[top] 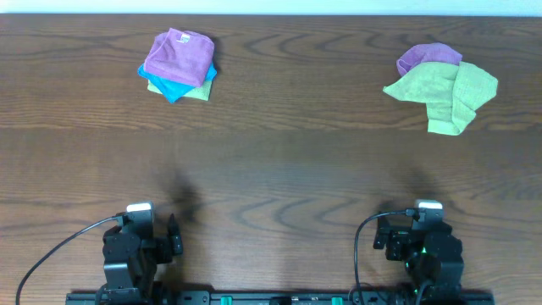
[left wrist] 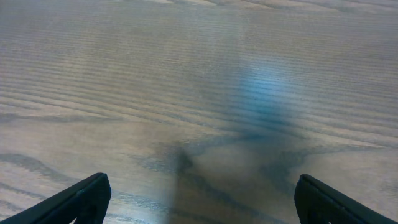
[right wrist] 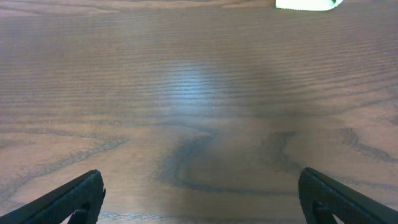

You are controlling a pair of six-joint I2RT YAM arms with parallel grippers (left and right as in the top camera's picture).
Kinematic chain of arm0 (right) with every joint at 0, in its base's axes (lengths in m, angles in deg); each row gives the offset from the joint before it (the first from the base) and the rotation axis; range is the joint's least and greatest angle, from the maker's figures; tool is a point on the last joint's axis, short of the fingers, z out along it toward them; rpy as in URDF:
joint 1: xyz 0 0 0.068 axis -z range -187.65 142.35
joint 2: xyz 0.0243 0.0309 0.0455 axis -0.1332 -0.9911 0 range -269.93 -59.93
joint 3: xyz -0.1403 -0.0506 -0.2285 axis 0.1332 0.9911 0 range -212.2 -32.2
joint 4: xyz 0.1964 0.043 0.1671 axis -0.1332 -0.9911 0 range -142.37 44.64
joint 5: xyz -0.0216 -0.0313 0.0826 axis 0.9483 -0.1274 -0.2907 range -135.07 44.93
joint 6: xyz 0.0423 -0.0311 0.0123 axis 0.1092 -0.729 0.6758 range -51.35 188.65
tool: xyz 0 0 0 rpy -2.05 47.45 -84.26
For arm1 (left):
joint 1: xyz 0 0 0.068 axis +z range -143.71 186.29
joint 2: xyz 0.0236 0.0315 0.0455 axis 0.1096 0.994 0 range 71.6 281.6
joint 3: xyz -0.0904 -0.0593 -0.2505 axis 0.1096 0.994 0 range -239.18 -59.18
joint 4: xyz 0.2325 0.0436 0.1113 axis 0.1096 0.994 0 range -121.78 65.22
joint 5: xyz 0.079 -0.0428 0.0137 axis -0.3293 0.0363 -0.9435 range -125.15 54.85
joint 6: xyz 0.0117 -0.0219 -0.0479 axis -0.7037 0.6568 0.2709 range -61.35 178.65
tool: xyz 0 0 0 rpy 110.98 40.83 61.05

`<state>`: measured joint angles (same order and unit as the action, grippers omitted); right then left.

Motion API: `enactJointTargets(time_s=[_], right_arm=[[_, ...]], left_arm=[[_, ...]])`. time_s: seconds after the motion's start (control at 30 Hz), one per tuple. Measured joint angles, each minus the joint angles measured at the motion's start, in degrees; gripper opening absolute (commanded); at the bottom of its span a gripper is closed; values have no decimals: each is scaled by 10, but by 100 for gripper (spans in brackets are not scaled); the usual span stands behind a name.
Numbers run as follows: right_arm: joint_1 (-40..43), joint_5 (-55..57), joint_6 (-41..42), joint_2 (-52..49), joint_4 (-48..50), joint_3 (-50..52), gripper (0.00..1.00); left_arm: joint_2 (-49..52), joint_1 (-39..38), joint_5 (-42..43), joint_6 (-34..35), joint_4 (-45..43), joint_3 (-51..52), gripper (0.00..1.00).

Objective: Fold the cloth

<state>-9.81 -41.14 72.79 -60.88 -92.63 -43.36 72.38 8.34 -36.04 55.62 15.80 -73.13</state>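
Two grippers are seen low at the near edge of the table (top: 271,169), well apart from each other and from every cloth. The left gripper (left wrist: 203,186) is shown released, its dark fingers (left wrist: 81,199) spread to the two lower corners of the left wrist view with wood grain between them; nothing is grasped. The right gripper (right wrist: 200,180) is likewise held wide, its fingers (right wrist: 68,200) set at the lower corners of the right wrist view, and nothing is gripped there either. The cloth (top: 445,89), lime green, is found at the far right of the table, lying crumpled and unfolded, with one flap turned toward the near side. It is partly laid over a purple cloth (top: 430,57), whose far portion is left showing behind it; the two are touching. A pale sliver of the cloth (right wrist: 305,4) is caught at the top right of the right wrist view, well apart from the fingers. At the far left, a small stack is made up of a folded purple cloth (top: 178,55) on top, a blue cloth (top: 182,85) beneath it, and a pale green layer (top: 198,92) at the bottom, of which only the edges are shown. Cables (top: 51,252) are seen trailing from both grippers.
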Motion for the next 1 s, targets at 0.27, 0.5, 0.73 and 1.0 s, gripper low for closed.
enactJointTargets(time_s=[0.27,0.5,0.73,1.0], right_arm=[[0,0,0,0,0,0,99],[0,0,0,0,0,0,99],[0,1,0,0,0,0,99],[11,11,3,-61,3,-12,99]], left_arm=[[0,0,0,0,0,0,96],[0,0,0,0,0,0,95],[0,0,0,0,0,0,95],[0,0,0,0,0,0,96]])
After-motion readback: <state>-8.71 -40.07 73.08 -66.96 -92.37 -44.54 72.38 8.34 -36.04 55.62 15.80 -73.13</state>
